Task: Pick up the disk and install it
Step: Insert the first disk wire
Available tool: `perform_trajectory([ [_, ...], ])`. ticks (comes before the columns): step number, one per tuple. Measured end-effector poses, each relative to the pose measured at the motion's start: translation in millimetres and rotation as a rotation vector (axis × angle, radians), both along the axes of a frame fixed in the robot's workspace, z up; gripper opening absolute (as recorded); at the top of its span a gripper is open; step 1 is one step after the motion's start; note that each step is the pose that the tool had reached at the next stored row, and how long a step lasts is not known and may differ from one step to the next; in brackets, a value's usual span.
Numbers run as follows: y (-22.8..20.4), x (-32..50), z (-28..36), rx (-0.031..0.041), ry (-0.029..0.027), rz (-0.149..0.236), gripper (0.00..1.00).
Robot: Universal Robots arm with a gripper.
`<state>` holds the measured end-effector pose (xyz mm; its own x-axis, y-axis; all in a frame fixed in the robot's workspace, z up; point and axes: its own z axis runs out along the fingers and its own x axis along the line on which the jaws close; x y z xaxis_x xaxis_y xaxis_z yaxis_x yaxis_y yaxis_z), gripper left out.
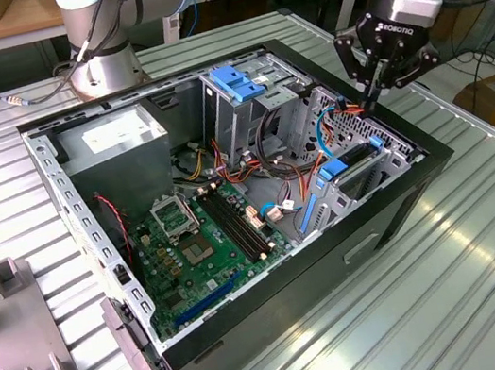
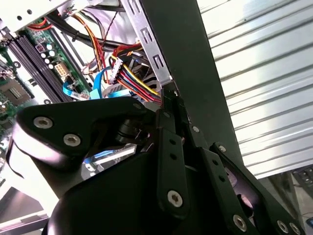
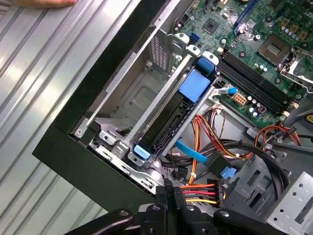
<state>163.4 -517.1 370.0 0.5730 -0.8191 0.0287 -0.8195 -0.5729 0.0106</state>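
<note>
The disk (image 3: pixel 167 121) lies seated in its bay at the case (image 1: pixel 253 323) corner; the pincer (image 1: pixel 374 96), fingers nearly together, most likely on a wire, hovers by the cable bundle (image 3: pixel 200 193); any press should probably stay square, clear of wires.

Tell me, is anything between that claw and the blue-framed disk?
Yes: coloured wires and a blue flat cable lie in the gap between the gripper and the disk.
</note>
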Motion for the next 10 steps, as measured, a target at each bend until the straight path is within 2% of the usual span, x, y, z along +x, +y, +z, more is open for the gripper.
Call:
perform_trajectory([
  [10, 0.0, -0.2, 0.0, 0.0000, 0.0000, -0.011, 0.17],
])
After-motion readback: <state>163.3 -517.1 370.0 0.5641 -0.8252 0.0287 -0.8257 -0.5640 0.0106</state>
